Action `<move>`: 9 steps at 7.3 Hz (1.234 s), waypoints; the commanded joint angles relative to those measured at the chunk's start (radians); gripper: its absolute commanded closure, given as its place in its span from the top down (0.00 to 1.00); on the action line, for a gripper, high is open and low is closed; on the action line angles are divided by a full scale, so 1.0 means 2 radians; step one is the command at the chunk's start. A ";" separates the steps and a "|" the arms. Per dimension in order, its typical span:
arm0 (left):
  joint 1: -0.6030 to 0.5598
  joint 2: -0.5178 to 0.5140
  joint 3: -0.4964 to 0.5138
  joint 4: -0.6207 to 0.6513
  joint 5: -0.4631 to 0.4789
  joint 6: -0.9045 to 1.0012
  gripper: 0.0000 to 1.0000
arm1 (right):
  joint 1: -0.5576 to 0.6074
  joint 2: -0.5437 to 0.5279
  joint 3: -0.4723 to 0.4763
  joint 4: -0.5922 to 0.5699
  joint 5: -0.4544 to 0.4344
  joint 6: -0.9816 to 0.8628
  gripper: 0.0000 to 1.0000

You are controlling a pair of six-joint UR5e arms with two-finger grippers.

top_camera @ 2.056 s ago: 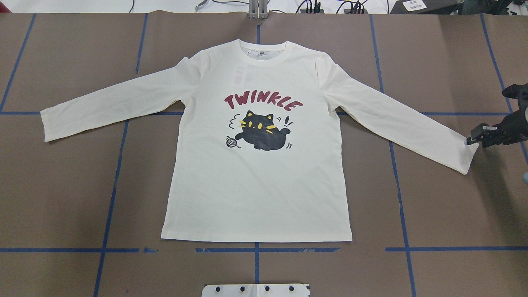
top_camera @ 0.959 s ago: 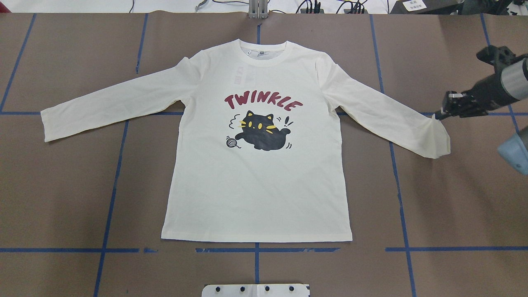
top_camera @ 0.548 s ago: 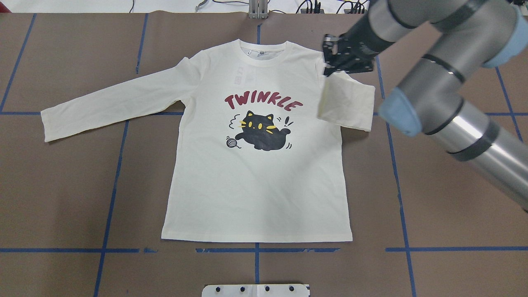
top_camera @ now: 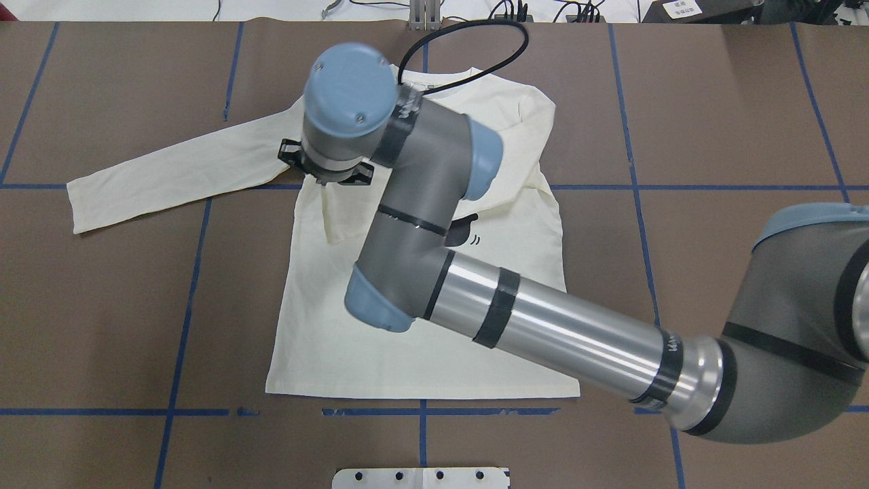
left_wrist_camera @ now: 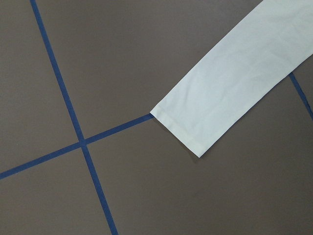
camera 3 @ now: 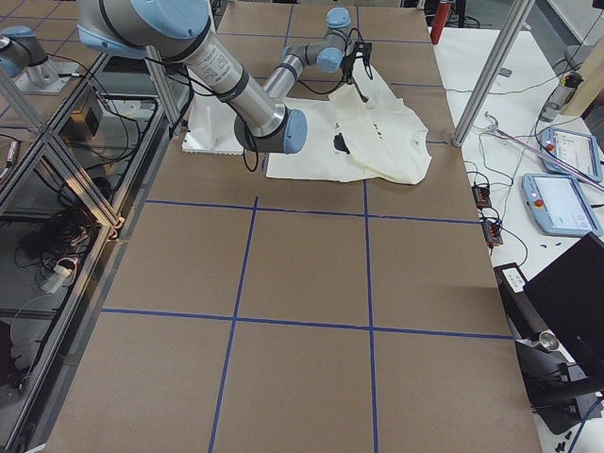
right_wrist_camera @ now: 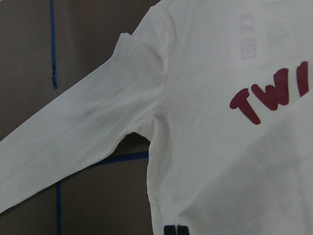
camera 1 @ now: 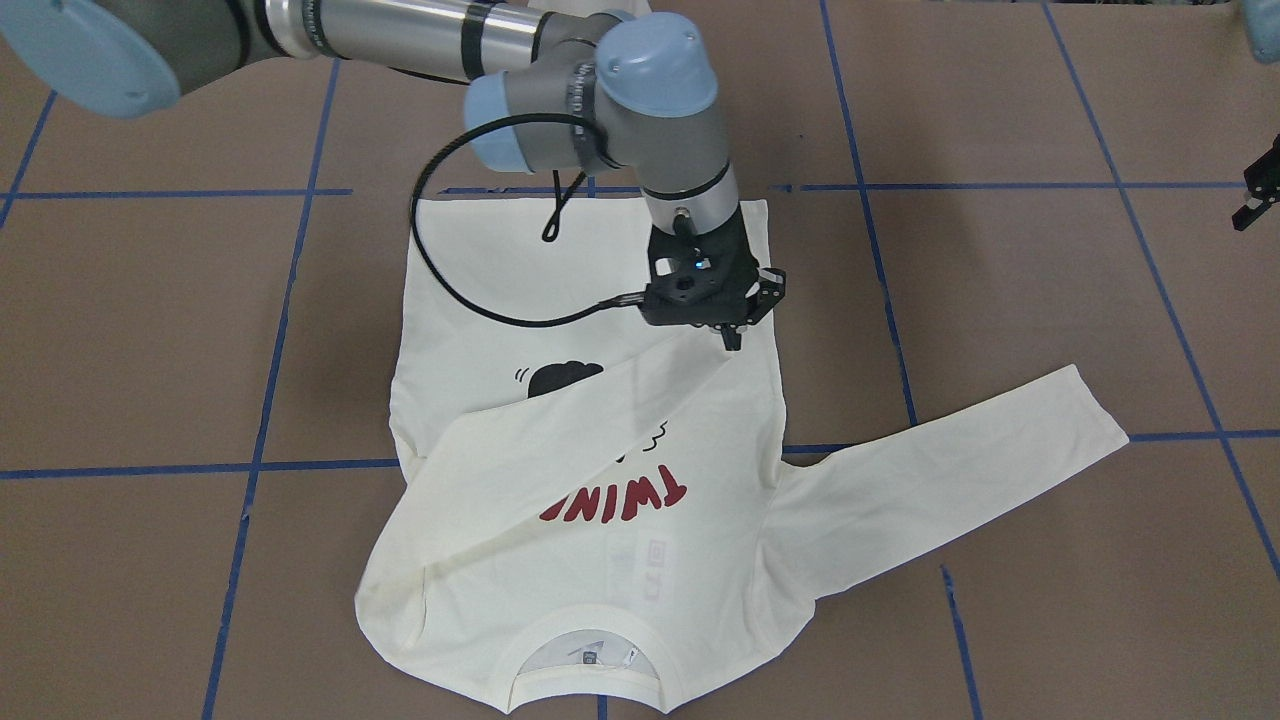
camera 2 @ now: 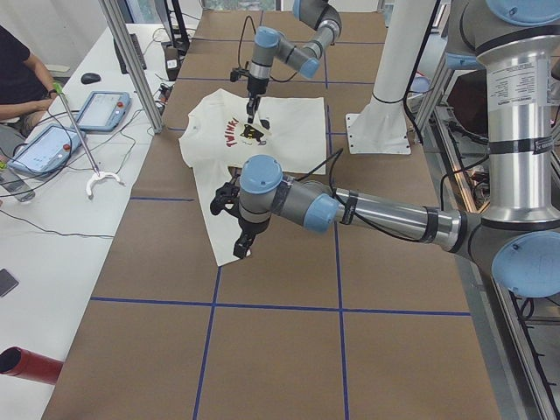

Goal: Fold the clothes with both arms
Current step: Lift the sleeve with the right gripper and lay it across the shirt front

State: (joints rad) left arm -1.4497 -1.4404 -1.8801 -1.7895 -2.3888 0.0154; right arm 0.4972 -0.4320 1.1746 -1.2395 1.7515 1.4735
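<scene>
The cream shirt (top_camera: 421,353) lies flat, print up, collar away from the robot. My right gripper (camera 1: 733,338) is shut on the right sleeve's cuff and holds it low over the body's left side. It also shows in the overhead view (top_camera: 326,178). The sleeve (camera 1: 560,430) crosses the chest diagonally and covers part of the cat print (camera 1: 562,378) and the lettering (camera 1: 615,500). The left sleeve (top_camera: 170,176) lies stretched out. My left gripper (camera 2: 241,247) hovers above the left sleeve's cuff (left_wrist_camera: 195,122). It is open.
Blue tape lines (top_camera: 183,326) grid the brown table. The white pedestal base (top_camera: 421,477) sits at the near edge. A side bench with tablets (camera 2: 96,109) and a seated person (camera 2: 17,70) lies beyond the far edge.
My right gripper has carried the right sleeve's cuff from the far right up and across the shirt to its left side. The sleeve now covers part of the print.
</scene>
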 commanded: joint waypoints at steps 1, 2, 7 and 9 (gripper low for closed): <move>0.000 0.001 0.002 0.000 0.000 -0.002 1.00 | -0.035 0.023 -0.074 0.051 -0.040 0.000 0.00; 0.001 -0.001 0.003 -0.003 0.000 -0.027 1.00 | -0.041 0.024 -0.102 0.095 -0.042 0.000 0.34; 0.119 -0.072 0.176 -0.225 0.015 -0.314 0.99 | 0.008 -0.032 -0.008 0.091 0.002 0.027 0.99; 0.143 -0.129 0.271 -0.250 0.016 -0.353 0.89 | 0.075 -0.146 0.091 0.092 0.102 0.019 0.99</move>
State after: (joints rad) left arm -1.1943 -1.6346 -1.4437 -2.2561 -2.3607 -0.6402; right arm 0.5685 -0.5958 1.2449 -1.0555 1.8416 1.5164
